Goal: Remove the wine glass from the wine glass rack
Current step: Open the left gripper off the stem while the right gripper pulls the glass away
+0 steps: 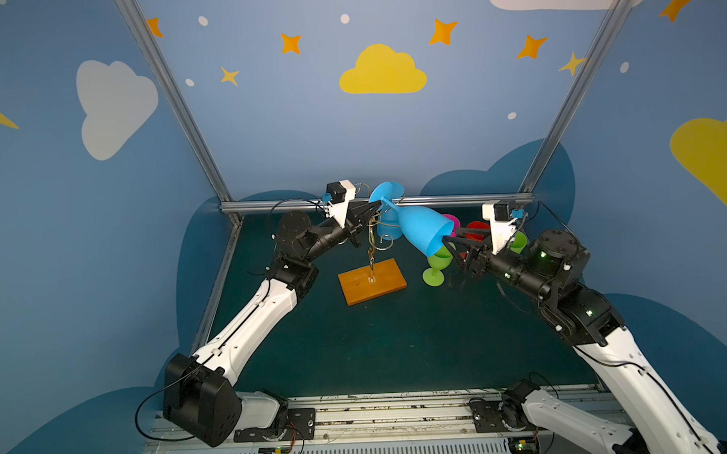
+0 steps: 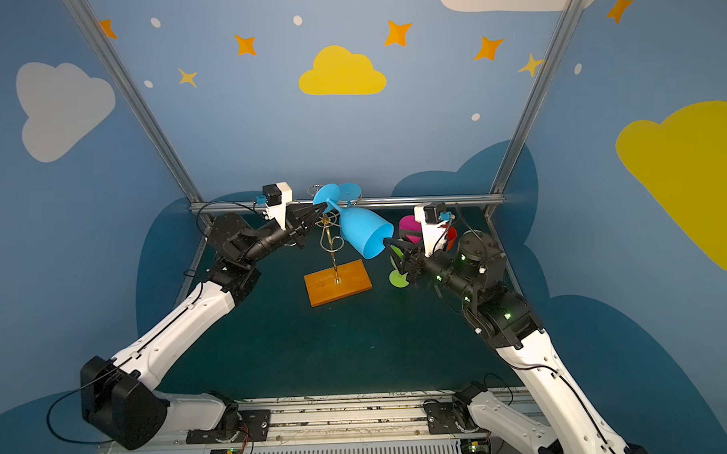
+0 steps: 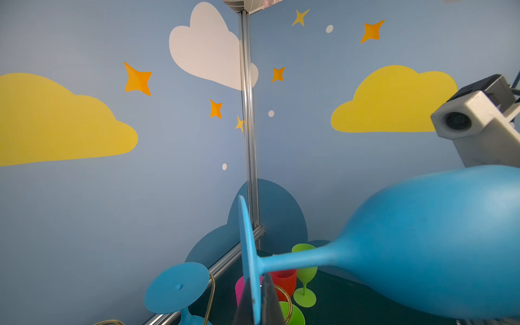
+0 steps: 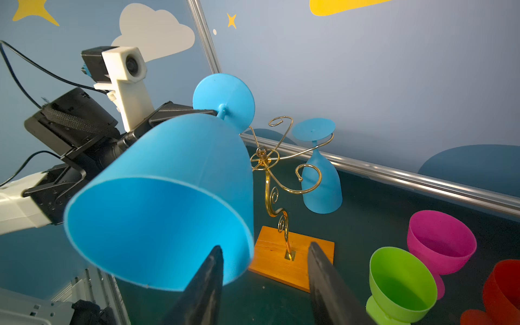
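We hold the blue wine glass (image 1: 424,230) tilted above the rack (image 1: 372,281) near the back edge of the table (image 1: 399,343), left gripper (image 1: 371,213) pinching its foot; the right gripper (image 4: 264,247), jaws spread astride the bowl's rim, should close gently before the left lets go

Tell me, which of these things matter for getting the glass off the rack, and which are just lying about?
In the job: blue wine glass, foot pinched in the left jaws, right jaws open at its rim; wine glass rack; second blue glass, hanging on it.
Lying about: green glasses; pink glass; red glass.
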